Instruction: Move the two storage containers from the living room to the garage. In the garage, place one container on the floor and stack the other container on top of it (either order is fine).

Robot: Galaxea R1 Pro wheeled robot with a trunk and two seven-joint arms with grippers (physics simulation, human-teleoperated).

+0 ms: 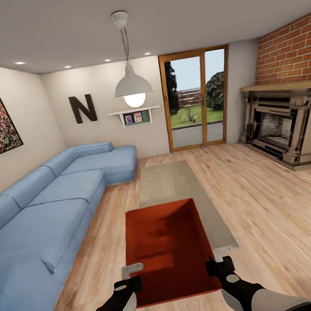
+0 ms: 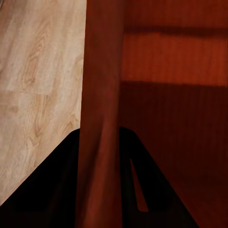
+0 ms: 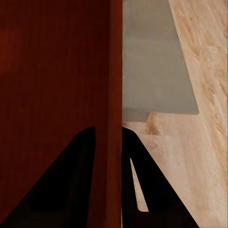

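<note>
— Container position? 
— Orange-red storage container [image 1: 168, 247] held up over grey table [image 1: 173, 183], living room. 
— Jaws? 
— Left gripper [image 2: 102, 156] clamped on left wall; right gripper [image 3: 108, 156] clamped on right wall.

A bin [image 1: 168, 249] sits in the middle foreground, held between the left gripper [image 1: 127, 285] at its left wall and the right gripper [image 1: 220, 267] at its right wall; a low table [image 1: 173, 185] runs away behind and beneath it; a sofa [image 1: 44, 214] lines the left wall; a fireplace [image 1: 285, 126] stands at the right; a glass door [image 1: 197, 99] is in the far wall; a lamp [image 1: 133, 86] hangs above the table.
</note>
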